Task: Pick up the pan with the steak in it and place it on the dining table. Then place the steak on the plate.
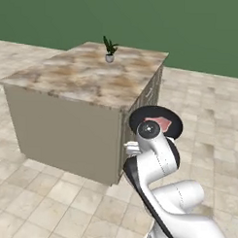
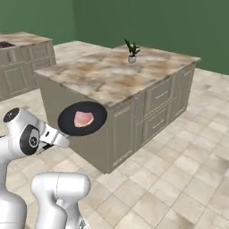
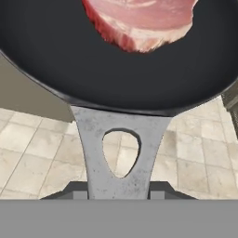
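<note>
So the pincer (image 3: 118,195) is pinching the pan (image 3: 116,60) by its handle. In the hand view the jaws sit either side of the flat grey metal handle, the one with the teardrop hole cut in it. The pan is up in the air, not resting on anything, with pale floor tiles under it. The steak (image 3: 142,21) lies flat inside, pinkish-red with a paler fatty edge, a bit irregular in shape and a good deal smaller than the black, shallow, round pan.

My read is that we're mid-carry. The pan is lifted with the meat in it, but it isn't down on the dining table yet. From the right base view the pan (image 2: 82,119) hangs just off the near corner of a cabinet island, a little below the level of its top, and the steak (image 2: 83,118) sits roughly in the middle.

Next move, I'd guess, is to turn left, away from the island, with the pan still held up and level so the steak doesn't slide. It's a long lever on a thin handle, so tilt is what I'd watch.

The bench (image 2: 117,76) behind it has a beige-brown marbled stone top over grey-beige panelled drawers and doors. I can't see a plate on it from here. At the far end there's a small potted plant (image 2: 132,50), spiky green leaves in a little pale pot. Beyond that is a plain green wall.
</note>
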Available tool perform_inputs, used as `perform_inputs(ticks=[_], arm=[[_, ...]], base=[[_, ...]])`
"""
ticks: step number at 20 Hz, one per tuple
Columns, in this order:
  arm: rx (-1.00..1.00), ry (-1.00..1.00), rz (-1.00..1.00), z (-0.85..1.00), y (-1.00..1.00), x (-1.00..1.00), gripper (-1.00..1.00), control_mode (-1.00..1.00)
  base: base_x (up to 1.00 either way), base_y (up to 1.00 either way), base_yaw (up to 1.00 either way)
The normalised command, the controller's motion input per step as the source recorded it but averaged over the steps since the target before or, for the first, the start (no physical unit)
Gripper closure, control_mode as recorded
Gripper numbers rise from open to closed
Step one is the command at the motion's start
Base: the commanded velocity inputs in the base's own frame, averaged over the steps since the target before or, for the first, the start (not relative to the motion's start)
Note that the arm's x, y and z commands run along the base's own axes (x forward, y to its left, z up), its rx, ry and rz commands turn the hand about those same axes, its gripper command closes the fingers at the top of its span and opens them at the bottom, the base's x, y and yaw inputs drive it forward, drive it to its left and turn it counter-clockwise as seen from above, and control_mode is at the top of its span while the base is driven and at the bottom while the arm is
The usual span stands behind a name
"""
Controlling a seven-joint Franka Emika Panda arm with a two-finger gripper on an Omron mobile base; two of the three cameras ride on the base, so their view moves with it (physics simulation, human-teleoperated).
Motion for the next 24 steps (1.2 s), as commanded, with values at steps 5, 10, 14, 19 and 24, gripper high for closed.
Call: perform_inputs(ticks=[5, 10, 14, 19, 24], arm=[[0.00, 0.00, 0.00, 0.00, 0.00, 0.00, 1.00, 1.00], [0.00, 0.00, 0.00, 0.00, 0.00, 0.00, 1.00, 1.00], [0.00, 0.00, 0.00, 0.00, 0.00, 0.00, 1.00, 1.00], [0.00, 0.00, 0.00, 0.00, 0.00, 0.00, 1.00, 1.00], [0.00, 0.00, 0.00, 0.00, 0.00, 0.00, 1.00, 1.00]], base=[[0.00, 0.00, 0.48], [0.00, 0.00, 0.48], [0.00, 0.00, 0.48], [0.00, 0.00, 0.48], [0.00, 0.00, 0.48]])
